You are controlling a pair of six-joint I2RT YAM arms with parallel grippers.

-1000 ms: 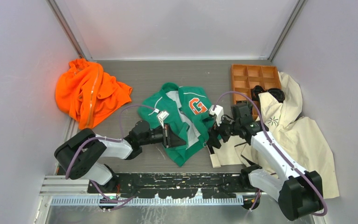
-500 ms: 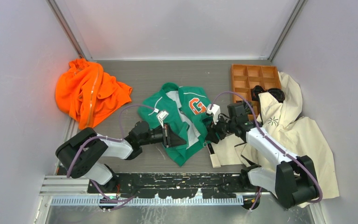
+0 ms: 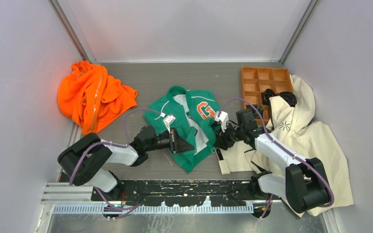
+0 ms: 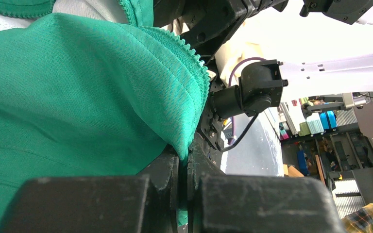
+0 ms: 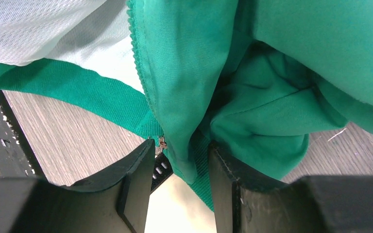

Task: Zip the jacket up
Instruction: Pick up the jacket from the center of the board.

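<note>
**Right arm closes in on the hem as the left holds fast**

The jacket lies open at the middle of the table, collar toward twelve o'clock and pale lining showing. It has not moved in the last second. My left gripper has not moved either: at the garment's seven o'clock it is clamped tight on a fold of green front panel, with the toothed edge running up past the fingers.

What has changed is my right gripper. A second ago it hung off toward three o'clock, near the cream coat. It has since slid toward nine o'clock, onto the jacket's lower right edge.

Its wrist camera shows the jaws narrow but not pinched. A hanging green fold sits between them, with a sliver of daylight on one side. The zipper pull sits just by one finger.

As I read it, both zipper sides are now within reach, but the teeth are not yet joined and the zipping is all still to do.
</note>
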